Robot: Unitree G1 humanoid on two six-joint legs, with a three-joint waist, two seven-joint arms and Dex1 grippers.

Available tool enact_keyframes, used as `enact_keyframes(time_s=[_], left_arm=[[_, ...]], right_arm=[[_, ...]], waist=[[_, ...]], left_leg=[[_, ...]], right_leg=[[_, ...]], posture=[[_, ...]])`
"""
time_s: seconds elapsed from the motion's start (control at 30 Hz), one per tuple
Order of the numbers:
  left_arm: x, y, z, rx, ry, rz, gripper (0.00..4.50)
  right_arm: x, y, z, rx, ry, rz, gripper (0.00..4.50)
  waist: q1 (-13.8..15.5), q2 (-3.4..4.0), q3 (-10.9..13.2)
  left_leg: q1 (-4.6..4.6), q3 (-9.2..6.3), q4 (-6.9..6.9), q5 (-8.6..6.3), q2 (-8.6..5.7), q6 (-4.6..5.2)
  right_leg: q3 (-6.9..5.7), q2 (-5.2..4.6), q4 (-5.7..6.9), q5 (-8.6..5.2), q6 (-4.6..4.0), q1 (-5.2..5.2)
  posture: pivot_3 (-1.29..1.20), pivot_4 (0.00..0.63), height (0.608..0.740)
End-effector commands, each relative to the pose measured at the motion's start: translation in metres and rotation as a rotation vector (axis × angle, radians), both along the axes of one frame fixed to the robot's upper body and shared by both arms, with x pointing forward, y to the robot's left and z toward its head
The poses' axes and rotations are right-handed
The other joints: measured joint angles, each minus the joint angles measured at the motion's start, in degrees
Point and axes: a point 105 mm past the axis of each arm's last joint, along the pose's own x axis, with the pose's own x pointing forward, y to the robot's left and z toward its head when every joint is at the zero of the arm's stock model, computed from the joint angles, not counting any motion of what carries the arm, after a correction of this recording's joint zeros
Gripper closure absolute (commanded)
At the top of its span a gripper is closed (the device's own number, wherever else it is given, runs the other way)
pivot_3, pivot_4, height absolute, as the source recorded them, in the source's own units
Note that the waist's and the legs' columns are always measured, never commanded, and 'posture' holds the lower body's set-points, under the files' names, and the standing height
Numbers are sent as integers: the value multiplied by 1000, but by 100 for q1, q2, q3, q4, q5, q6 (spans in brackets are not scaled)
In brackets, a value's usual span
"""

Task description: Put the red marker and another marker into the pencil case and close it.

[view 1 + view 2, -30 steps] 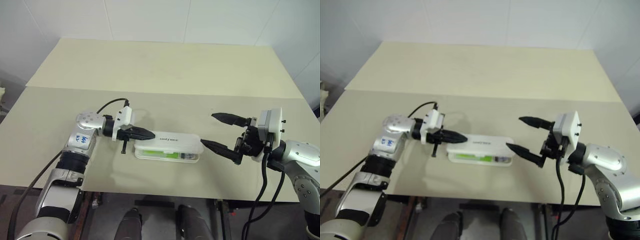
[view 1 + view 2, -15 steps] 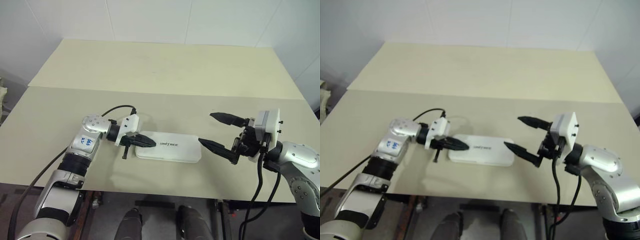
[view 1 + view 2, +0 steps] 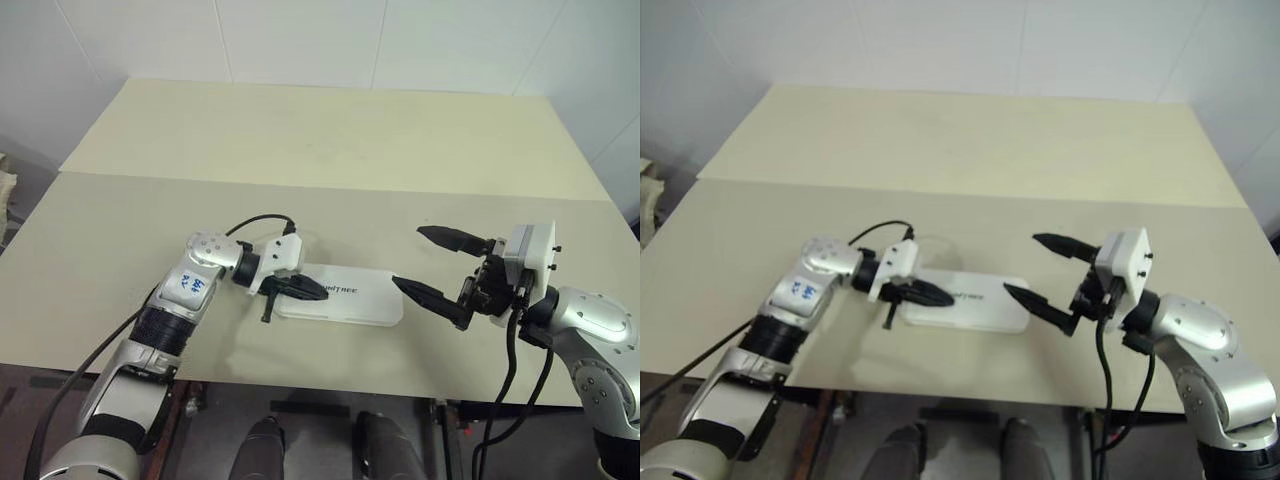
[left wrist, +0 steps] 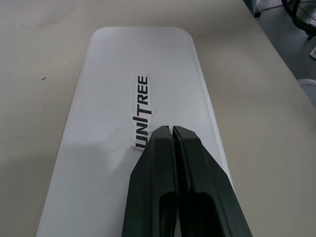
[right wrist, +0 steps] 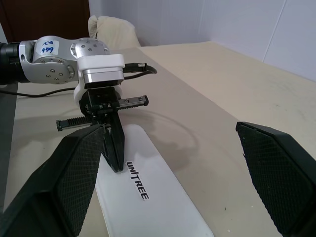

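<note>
Left eye view: pencil case (image 3: 340, 294) lies closed, long axis left-right.

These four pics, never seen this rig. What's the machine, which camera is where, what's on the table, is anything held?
It is a two-armed humanoid robot; each arm ends in a gripper of two black fingers. Two pictures come from a stereo camera on its head, looking down over the arms. The other two come from cameras on each wrist, looking along that gripper's fingers.

On the beige table lies one white pencil case marked UNITREE, its lid down. The left gripper is shut, its tip over the lid's left end beside the lettering. The right gripper stands wide open at the case's right end. Neither holds anything.
</note>
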Motion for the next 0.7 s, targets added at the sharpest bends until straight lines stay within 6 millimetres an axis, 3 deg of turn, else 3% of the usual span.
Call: enact_keyframes(time_s=[0.03,0.1,0.2,0.3,0.4,0.53,0.7], left_arm=[[-1,2,33,-148,-35,-1,4473],[-3,4,42,-190,-41,-3,4473],[-2,30,75,-330,-87,69,4473],[-4,57,84,-350,-122,155,4292],[-6,73,81,-330,-128,221,3575],[-8,102,71,-292,-126,308,2167],[-9,102,75,-320,-157,332,439]], right_arm=[[-3,3,6,3,-37,17,0],[-3,2,5,-1,-31,20,0],[0,-1,2,-14,-13,20,0],[3,-5,1,-28,-10,16,0],[4,-9,2,-31,-13,10,0],[7,-16,-3,-77,-20,-1,0],[14,-29,1,-98,-41,-18,0]], waist=[[-11,0,0],[-16,0,0],[-25,-1,1],[-85,0,0],[-132,0,0],[-135,0,1],[-127,-2,1]], left_leg=[[-2,0,0,0,0,0],[-2,0,-2,0,0,0],[-2,-1,-3,-1,0,1],[0,-1,-6,-1,1,1],[0,-1,-7,-1,0,1],[-1,-2,-7,-1,0,1],[-1,-1,-6,-1,0,0]], right_leg=[[0,0,-2,0,0,-1],[0,0,-3,0,0,-1],[0,0,-4,0,0,-1],[0,-1,-4,0,0,-1],[0,-2,-5,0,0,-1],[0,-1,-5,0,0,-1],[0,-2,-7,0,0,-1]], posture=[[0,150,740],[0,150,740],[0,150,740],[0,150,740],[0,150,740],[0,150,740],[0,150,740]])
